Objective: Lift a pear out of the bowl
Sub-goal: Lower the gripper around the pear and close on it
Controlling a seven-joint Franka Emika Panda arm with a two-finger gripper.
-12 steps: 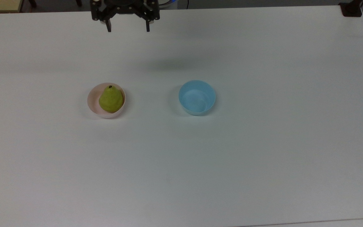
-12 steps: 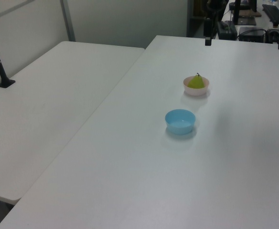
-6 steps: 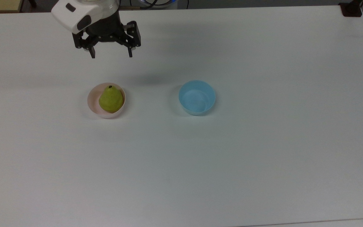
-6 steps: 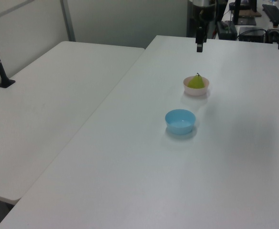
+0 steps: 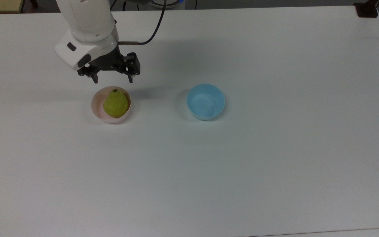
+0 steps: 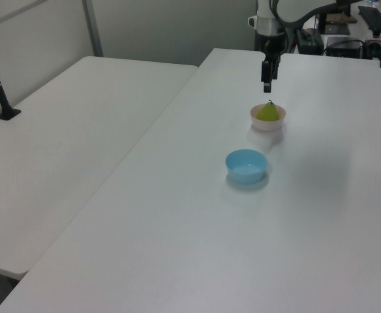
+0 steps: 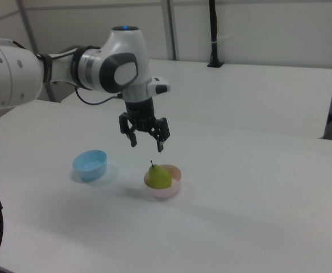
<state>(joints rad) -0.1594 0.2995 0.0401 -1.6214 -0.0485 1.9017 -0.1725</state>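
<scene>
- The table [image 5: 275, 164] is white and plain; I can read no label or writing on anything on it.
- The blue bowl [image 5: 205, 101] sits well apart from the pink one, to the top view's right of it, with nothing inside.
- The pear [image 5: 115, 103] stands in the bowl [image 5: 96, 107], the pale pink one. Its long axis is upright with a slight lean, wide end down and dark stem tip up. In the top view the stem end points toward the far edge of the table, and the pear sits against the top view's right side of the bowl. In the right view the stem sticks straight up above the rim.
- The gripper [image 5: 113, 79] hangs above the table just behind the bowl, pointing down, its 2 fingers [image 5: 95, 79] spread wide apart and holding nothing. It touches neither pear nor bowl.
- In the right view the gripper [image 7: 146, 143] is above the pear [image 7: 158, 177] and a little to the right view's left of it.
- Since 0.5 s ago the arm has come forward and lower toward the bowl; 1 s ago the gripper was at the far table edge. Pear and both bowls have not moved.
</scene>
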